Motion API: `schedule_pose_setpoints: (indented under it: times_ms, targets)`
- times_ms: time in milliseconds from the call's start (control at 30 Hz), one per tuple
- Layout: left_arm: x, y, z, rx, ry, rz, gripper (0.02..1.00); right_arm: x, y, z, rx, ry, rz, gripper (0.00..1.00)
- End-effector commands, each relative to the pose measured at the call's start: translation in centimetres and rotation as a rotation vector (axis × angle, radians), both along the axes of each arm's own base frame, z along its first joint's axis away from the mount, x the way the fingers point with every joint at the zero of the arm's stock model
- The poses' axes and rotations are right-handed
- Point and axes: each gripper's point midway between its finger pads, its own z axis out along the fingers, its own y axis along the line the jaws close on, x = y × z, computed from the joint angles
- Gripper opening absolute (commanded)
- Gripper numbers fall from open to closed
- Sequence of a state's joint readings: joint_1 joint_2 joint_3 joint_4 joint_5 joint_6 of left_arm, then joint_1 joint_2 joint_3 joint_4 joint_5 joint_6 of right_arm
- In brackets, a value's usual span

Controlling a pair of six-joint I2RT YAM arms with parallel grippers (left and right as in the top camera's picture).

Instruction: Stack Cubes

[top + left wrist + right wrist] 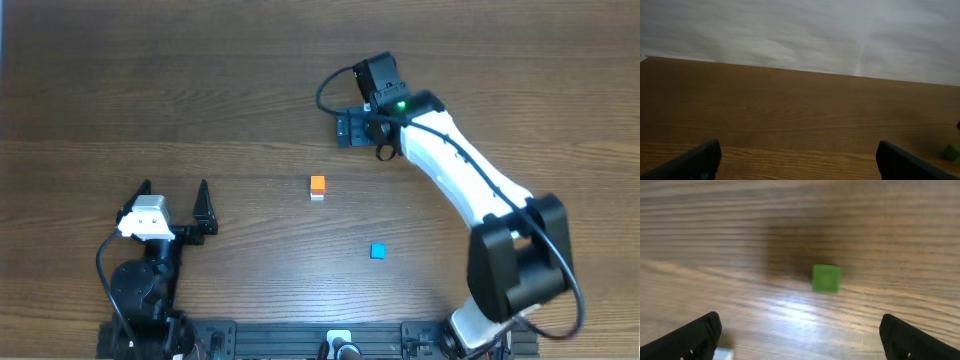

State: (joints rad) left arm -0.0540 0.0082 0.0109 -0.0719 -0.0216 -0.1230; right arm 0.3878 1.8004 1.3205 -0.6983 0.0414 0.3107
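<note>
Nearest, the left end effector [174, 190] sits by its arm's base, well to the left of the orange cube [317, 183]. Its fingers are spread wide and hold nothing. One blue cube [377, 251] lies alone on the worktop [250, 90], closer to the arm bases than the orange cube and a little to its right. The orange cube itself stands on top of one white cube [317, 196], making a stack two high at about mid-worktop. Beyond that stack and to its right, the right arm [460, 180] is extended far out. The right end effector [800, 320] hangs over one green cube [826, 278] with its fingers wide apart and nothing gripped. The green cube rests on the wood ahead of the gap, touching neither finger. Four cubes in all: one orange, one white, one blue, one green.
</note>
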Motion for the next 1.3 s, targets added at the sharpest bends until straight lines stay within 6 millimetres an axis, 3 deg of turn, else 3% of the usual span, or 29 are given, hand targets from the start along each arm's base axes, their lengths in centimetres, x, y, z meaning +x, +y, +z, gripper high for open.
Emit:
schedule_pose_setpoints:
  times_ms: [33,233,600,900,1300]
  targets:
    - [0.0,-0.2,-0.1,0.014,-0.001,-0.013,1.000,1.3,-1.6,-3.2,0.035,0.075,-0.076,0.993]
    - [0.0,-0.3,-0.1,0.014,-0.001,-0.013,1.000,2.5,-2.6,-5.7,0.070,0.098,-0.091,0.993]
    - [0.0,-0.2,-0.1,0.014,-0.001,-0.013,1.000,3.4,-1.7,-5.3,0.115,0.067,-0.070,0.991]
    - [0.0,-0.2,-0.1,0.014,-0.001,-0.013,1.000,2.2,-1.5,-5.7,-0.072,0.051,-0.030,0.991]
    - [0.0,-0.3,-0.1,0.014,-0.001,-0.013,1.000,2.1,-1.3,-5.7,-0.073,0.048,-0.073,0.985]
